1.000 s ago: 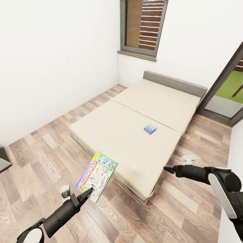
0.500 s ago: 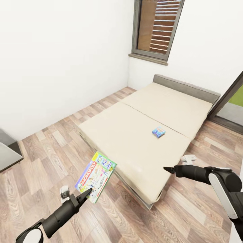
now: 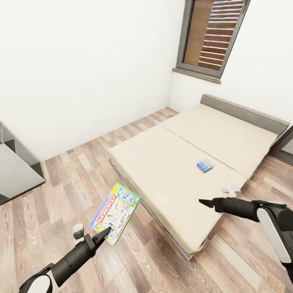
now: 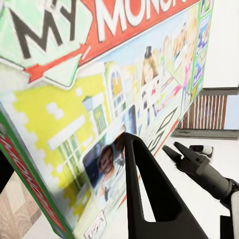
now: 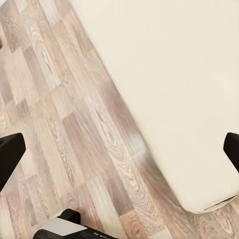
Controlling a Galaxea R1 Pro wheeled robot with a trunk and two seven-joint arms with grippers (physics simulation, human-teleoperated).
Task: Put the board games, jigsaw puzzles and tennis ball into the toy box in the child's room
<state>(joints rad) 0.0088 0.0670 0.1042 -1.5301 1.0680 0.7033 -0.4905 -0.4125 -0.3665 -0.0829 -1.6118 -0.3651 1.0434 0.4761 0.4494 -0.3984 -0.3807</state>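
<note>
My left gripper (image 3: 106,232) is shut on the lower edge of a board game (image 3: 116,213), a flat "Monopoly" box in green, red and yellow, held tilted over the wooden floor. In the left wrist view one dark finger (image 4: 149,194) lies across the box's printed face (image 4: 89,99). A second board game (image 3: 205,165), small and blue, lies flat on the beige bed (image 3: 162,162), near its right edge. My right gripper (image 3: 205,202) hovers over the bed's near corner, open, its fingertips (image 5: 10,154) wide apart with nothing between them.
A grey-topped piece of furniture (image 3: 16,171) stands by the white wall at the far left. Wooden floor (image 3: 81,162) runs between it and the bed. A shuttered window (image 3: 213,36) sits above the grey headboard (image 3: 244,112). The bed's corner (image 5: 199,189) lies below my right gripper.
The whole picture has shifted right, so the camera has turned left; the grey-topped furniture has come further into view. Both arms hold the same pose, the left still gripping the Monopoly box.
</note>
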